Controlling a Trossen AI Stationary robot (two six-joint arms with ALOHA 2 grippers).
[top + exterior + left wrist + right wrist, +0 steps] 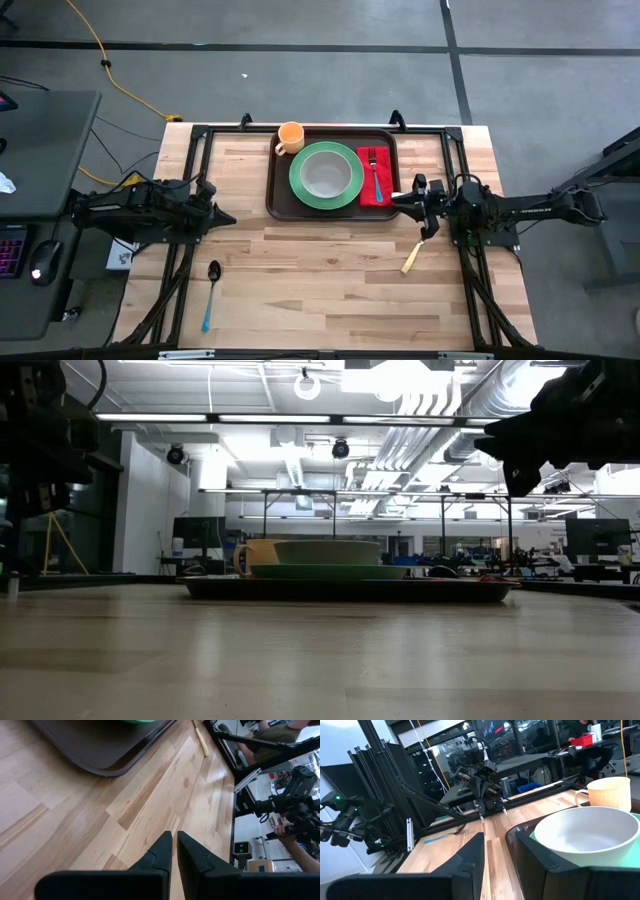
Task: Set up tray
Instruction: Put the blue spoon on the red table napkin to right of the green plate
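The tray [333, 207] sits at the far edge of the desk [330, 270], about in the middle. It is already partly full. A green plate [326, 177] lies in the middle of the tray with a white bowl [326, 173] on top of it. A red napkin [374, 176] lies on the tray just to the right of the plate, and a fork with a blue handle [376, 175] rests on the napkin. A yellow cup [290, 137] stands at the far left corner of the tray.

Two things are not on the tray yet. A spoon with a blue handle [210, 295] lies on the bare desk near the front left corner. A knife with a pale handle [414, 255] lies on the desk toward the right side, in front of the tray. So the job looks more than half done, and I think the spoon and the knife are what is left to put in.

The left pincer [228, 216] hangs over the left side of the desk, well apart from the tray, and holds nothing. Its two fingers are almost together, with only a thin gap. The right pincer [398, 199] is just beside the right end of the tray, near the napkin. Its fingers are apart and nothing is between them.
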